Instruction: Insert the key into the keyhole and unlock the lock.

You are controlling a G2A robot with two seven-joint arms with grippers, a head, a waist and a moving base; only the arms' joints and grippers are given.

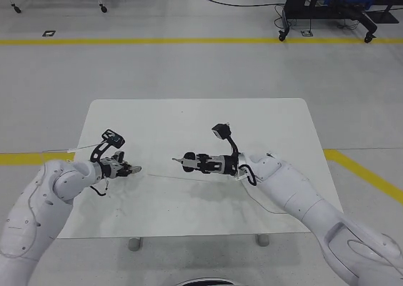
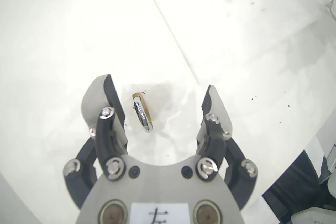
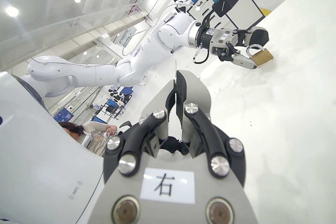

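**Left tool** (image 2: 159,88), nearest the lens: two pale metal fingers (image 2: 90,100) faced with ribbed black rubber pads (image 2: 114,99), standing wide apart over the white counter (image 2: 65,25). Between them lies the lock (image 2: 141,110), closer to one pad than the other and apart from both. It is a small brass-coloured block, flat-sided and sharp-cornered, topped by a polished chrome shackle (image 2: 143,121) bent in a U. It rests ungripped on the counter's smooth, matt surface, left of centre.

**Right tool** (image 3: 176,86), well apart from the lock across the counter: its pads are pressed together on a thin flat sliver of metal, seen edge-on, which I take to be the key (image 3: 175,69). The sliver points toward the lock.

**Likely faults from here.**
- The lock is small, hard and slick and sits off-centre, so closing fingers may push it along the counter or tip it rather than seize it.
- A grip on the rounded shackle alone would let the body swing when the key presses.
- The key is held by little of its length and may twist in the rubber under load.
- Which way the keyhole faces I cannot tell.
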